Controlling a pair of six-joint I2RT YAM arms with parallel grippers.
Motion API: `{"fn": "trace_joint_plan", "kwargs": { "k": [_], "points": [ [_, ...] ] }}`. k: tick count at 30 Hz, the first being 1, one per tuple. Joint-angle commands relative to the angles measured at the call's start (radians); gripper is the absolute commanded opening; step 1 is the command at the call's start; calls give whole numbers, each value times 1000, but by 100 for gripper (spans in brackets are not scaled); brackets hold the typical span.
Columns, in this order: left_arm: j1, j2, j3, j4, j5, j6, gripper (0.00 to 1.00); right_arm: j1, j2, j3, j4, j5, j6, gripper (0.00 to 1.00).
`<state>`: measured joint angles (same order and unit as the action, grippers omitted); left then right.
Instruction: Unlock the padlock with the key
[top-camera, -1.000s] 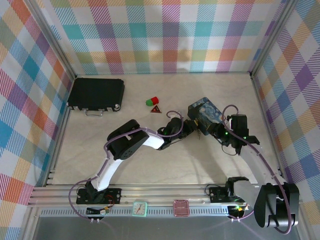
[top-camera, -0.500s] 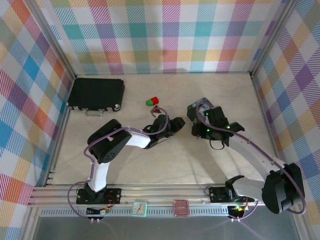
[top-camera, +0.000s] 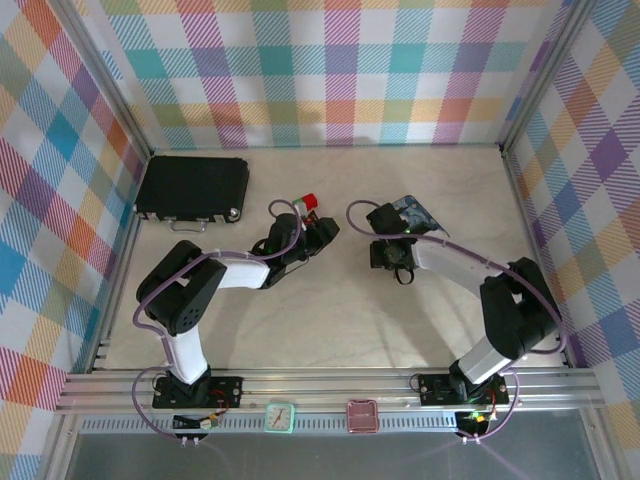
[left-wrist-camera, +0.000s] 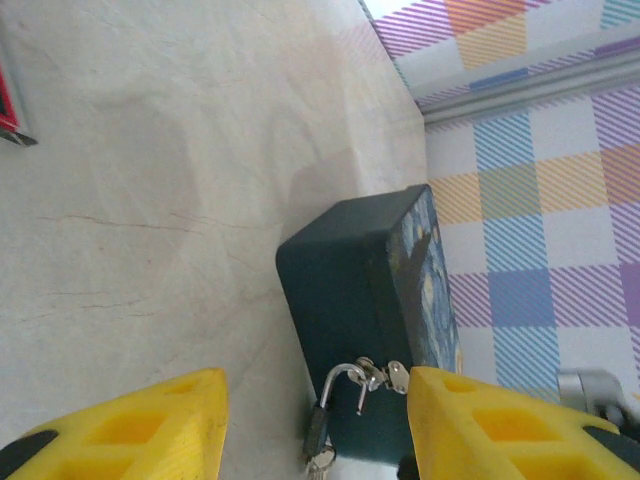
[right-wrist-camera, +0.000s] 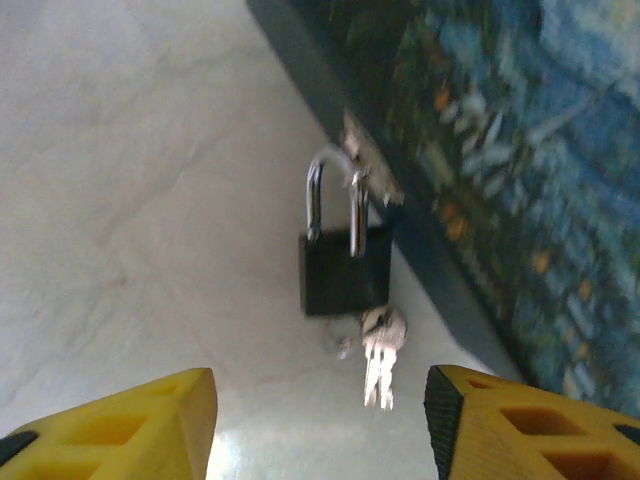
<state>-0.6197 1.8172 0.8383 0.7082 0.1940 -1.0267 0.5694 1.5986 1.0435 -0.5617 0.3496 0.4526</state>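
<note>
Pale marbled tabletop, plaid walls all round. Padlock (right-wrist-camera: 345, 272) hangs by its shackle from the hasp of the blue painted tin (right-wrist-camera: 520, 150), with the silvery key (right-wrist-camera: 383, 335) dangling just under its body. Left gripper (left-wrist-camera: 318, 385) and right gripper (right-wrist-camera: 320, 405) both spread apart, gripping nothing, near the padlock but not touching it.
</note>
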Motion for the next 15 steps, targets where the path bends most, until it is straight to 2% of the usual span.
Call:
{"fn": "trace_joint_plan", "kwargs": {
  "k": [1,8,13,15],
  "points": [
    [5,-31,-25,7,39,33,50,-14,49,48,2,115,-71,62],
    [13,-50,-52,13,41,34,50,-62,86,66,50,144,-168,67],
    [18,-51,-70,39,35,24,50,-57,73,23,81,-12,-156,65],
    [24,-46,-68,46,43,19,50,-54,84,-4,107,-22,-143,62]
  ]
}}
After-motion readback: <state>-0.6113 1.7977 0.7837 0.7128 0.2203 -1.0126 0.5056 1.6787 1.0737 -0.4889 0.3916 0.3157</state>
